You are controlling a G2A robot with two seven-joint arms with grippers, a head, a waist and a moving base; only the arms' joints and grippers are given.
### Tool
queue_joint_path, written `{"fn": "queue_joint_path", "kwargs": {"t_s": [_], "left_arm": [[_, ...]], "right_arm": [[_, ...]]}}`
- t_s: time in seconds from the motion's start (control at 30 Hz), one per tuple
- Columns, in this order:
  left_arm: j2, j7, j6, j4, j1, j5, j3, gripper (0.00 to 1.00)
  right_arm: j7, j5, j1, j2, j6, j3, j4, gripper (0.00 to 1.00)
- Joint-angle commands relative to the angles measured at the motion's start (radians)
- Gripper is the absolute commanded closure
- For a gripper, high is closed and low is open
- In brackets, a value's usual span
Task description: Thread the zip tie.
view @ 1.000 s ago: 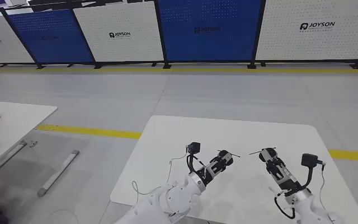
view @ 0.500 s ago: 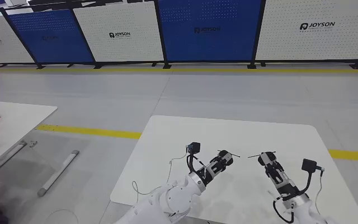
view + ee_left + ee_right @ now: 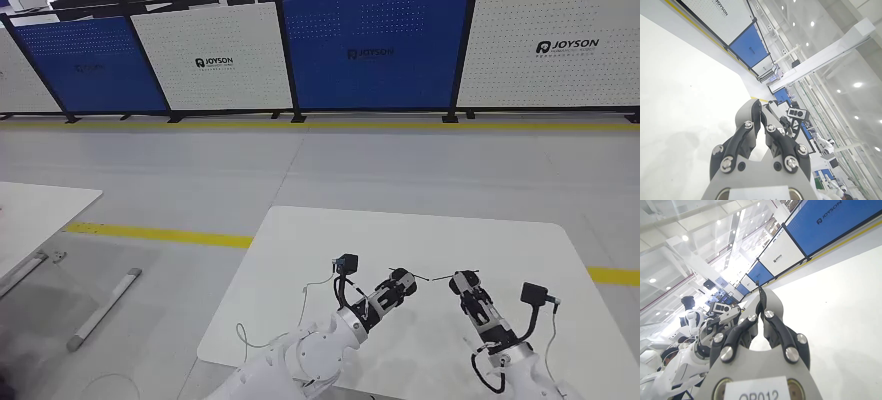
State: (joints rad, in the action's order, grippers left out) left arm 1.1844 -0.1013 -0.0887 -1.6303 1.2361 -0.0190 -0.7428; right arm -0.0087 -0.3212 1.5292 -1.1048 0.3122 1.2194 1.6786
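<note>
Two thin black zip tie strands hang above the white table (image 3: 320,250). My left gripper (image 3: 404,279) (image 3: 759,106) is shut across one strand (image 3: 418,276), which points toward the right arm. My right gripper (image 3: 459,281) (image 3: 761,294) is shut on the other strand (image 3: 470,270); a short end with a small block (image 3: 757,283) sticks out past its fingertips. The two strand tips meet in the gap between the grippers, about level with each other. I cannot tell whether one tip is inside the other. The left wrist view shows the right gripper (image 3: 772,108) close beyond the left gripper.
The table's rounded far corners and left edge are clear of the arms. A second white table (image 3: 40,210) stands to the far left across the grey floor. Blue and white partition panels (image 3: 375,55) line the back.
My right gripper has moved left toward the left gripper with its strand, closing the gap until the tips meet. The left arm has stayed still.
</note>
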Motion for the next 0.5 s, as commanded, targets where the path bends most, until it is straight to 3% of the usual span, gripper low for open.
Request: {"fn": "queue_joint_path", "kwargs": {"t_s": [0.0, 0.23, 0.47], "left_arm": [[0.000, 0.000, 0.000, 0.000, 0.000, 0.000, 0.000, 1.00], [0.000, 0.000, 0.000, 0.000, 0.000, 0.000, 0.000, 1.00], [0.000, 0.000, 0.000, 0.000, 0.000, 0.000, 0.000, 1.00]], "right_arm": [[-0.001, 0.000, 0.000, 0.000, -0.001, 0.000, 0.001, 1.00], [-0.028, 0.002, 0.025, -0.006, 0.026, 0.010, 0.022, 1.00], [-0.001, 0.006, -0.003, -0.016, 0.004, -0.003, -0.003, 1.00]]}}
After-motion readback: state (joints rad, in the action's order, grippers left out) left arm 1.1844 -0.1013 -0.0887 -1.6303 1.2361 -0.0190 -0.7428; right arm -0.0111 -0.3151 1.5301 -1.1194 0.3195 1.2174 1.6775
